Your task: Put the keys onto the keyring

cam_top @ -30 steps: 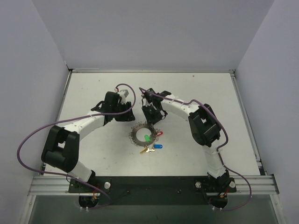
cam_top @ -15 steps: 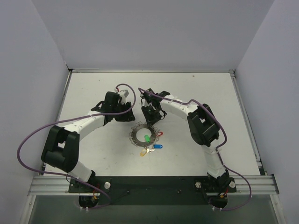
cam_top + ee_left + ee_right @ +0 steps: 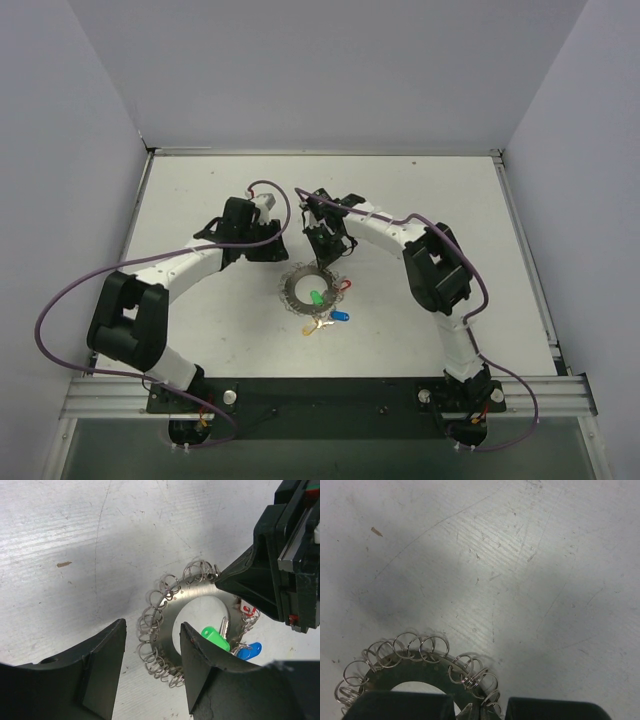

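Over the table's middle the keyring (image 3: 312, 291) lies flat, keys (image 3: 326, 312) at its 5 o'clock. Left wrist: left gripper (image 3: 152, 630) half open above the rim — pinch it steady first. Right wrist: right gripper (image 3: 480, 711) at the loops (grip indiscernible).

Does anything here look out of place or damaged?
Nothing looks damaged or spilled. Only the green key lies askew across the hole of the keyring, while the blue key lies outside its rim. Whether the green one hangs on a loop, I cannot tell.
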